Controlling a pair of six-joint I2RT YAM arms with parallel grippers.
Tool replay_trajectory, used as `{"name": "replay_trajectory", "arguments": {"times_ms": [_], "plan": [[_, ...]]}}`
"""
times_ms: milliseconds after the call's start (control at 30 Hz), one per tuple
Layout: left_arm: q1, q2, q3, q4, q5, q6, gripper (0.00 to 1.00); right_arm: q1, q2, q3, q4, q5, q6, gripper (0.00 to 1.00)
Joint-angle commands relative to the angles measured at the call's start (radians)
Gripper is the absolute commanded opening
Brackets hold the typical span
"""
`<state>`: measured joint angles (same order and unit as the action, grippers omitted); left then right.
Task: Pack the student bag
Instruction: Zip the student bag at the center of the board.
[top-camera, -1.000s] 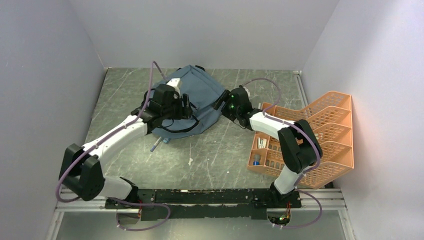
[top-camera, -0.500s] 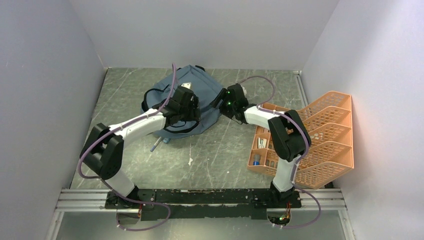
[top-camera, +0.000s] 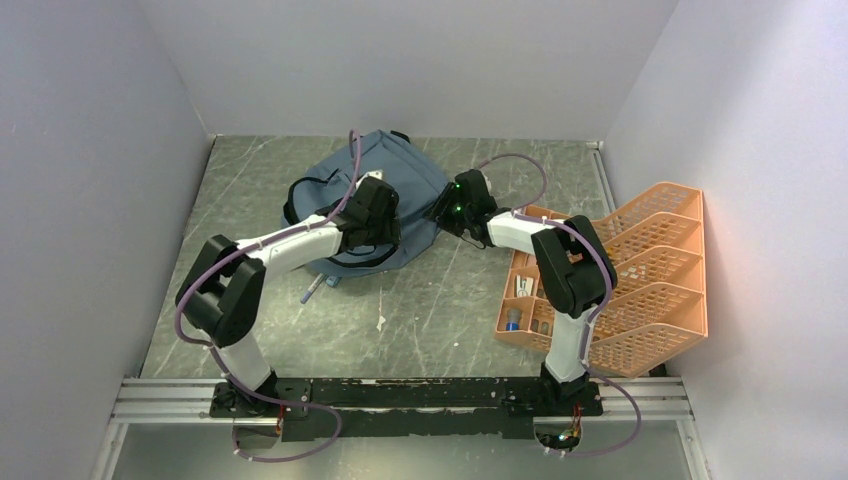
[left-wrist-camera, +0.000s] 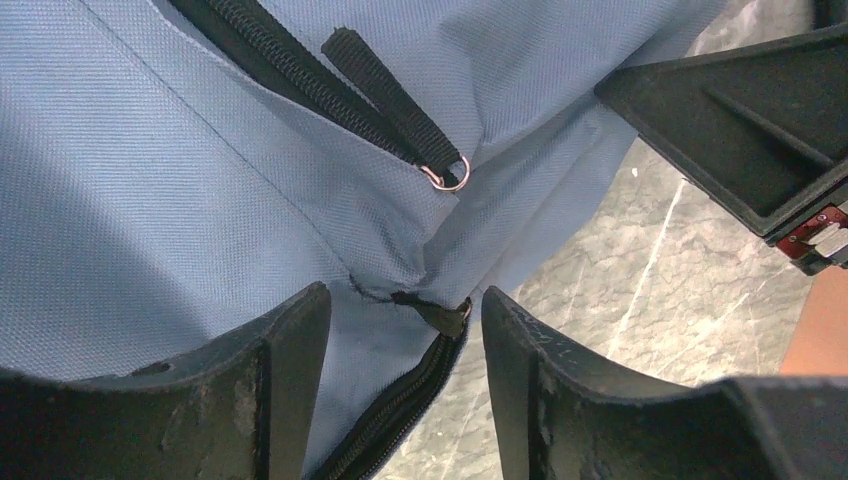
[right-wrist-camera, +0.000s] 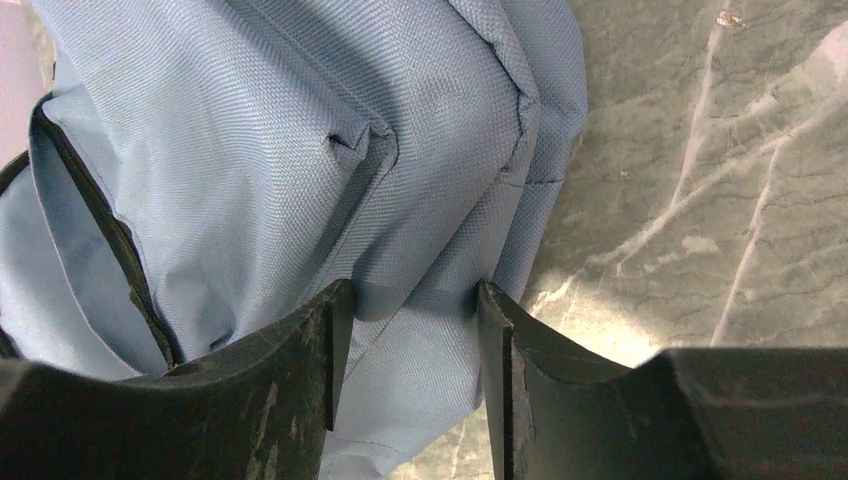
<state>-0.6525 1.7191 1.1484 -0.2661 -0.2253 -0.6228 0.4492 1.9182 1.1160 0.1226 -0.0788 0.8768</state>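
The student bag (top-camera: 400, 190), slate blue-grey with black zips, lies flat at the back middle of the table. My left gripper (top-camera: 378, 212) hovers low over its near right part. In the left wrist view it (left-wrist-camera: 405, 310) is open, its fingers (left-wrist-camera: 290, 350) either side of a zip end (left-wrist-camera: 440, 318) and a black pull tab with a ring (left-wrist-camera: 445, 178). My right gripper (top-camera: 446, 207) is at the bag's right edge. In the right wrist view it (right-wrist-camera: 410, 300) stands open astride a fold of the bag's fabric (right-wrist-camera: 420, 230), which touches both fingertips.
An orange mesh tray organiser (top-camera: 650, 260) stands at the right, with small items in its near compartments (top-camera: 514, 320). A pen-like thing (top-camera: 312, 290) lies just in front of the bag, and a white scrap (top-camera: 381, 322) lies mid-table. Side walls are close by.
My left arm has swung right and farther over the bag, its elbow rising. My right gripper has come down onto the bag's right edge.
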Motion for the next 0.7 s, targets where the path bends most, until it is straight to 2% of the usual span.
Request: {"name": "replay_trajectory", "arguments": {"times_ms": [0,267,667], "plan": [[-0.015,0.014,0.033,0.03,-0.009,-0.029,0.61,0.001,0.014,0.0,0.049,-0.026,-0.002,0.5],[-0.03,0.04,0.051,0.032,-0.009,-0.04,0.56,0.0,0.017,0.001,0.052,-0.039,-0.002,0.49],[-0.038,0.075,0.068,0.04,-0.023,-0.031,0.4,0.0,0.011,0.002,0.049,-0.042,-0.01,0.48]]}}
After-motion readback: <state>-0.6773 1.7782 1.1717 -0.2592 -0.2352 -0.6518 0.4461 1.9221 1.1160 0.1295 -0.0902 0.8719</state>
